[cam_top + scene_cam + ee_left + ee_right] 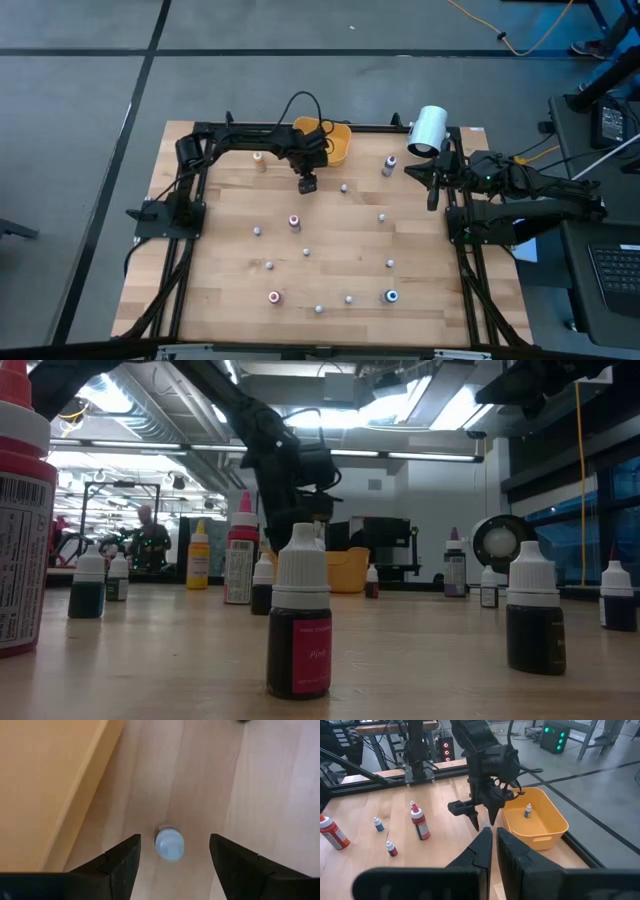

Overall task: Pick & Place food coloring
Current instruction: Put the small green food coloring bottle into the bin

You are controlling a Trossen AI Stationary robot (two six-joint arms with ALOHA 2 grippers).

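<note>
The food coloring is several tiny bottles scattered over the wooden table [340, 260]. One white-topped bottle [169, 844] stands upright on the wood beside the orange bowl [330, 140]. My left gripper [175, 839] hangs open above it, pointing steeply down, with a finger on either side of the top and clear of it. The right wrist view shows this gripper [481, 817] at the bowl's [540, 822] left wall. One small bottle [527, 811] stands inside the bowl. My right gripper [493, 837] waits shut at the table's right edge [420, 172].
A big white cylinder [428, 130] lies at the far right corner. Taller red-and-white bottles [420, 825] [332, 834] stand on the table's left part. Small bottles, such as a pink one [299, 625] and a blue-topped one [391, 296], dot the near half. A black frame [190, 200] rims the table.
</note>
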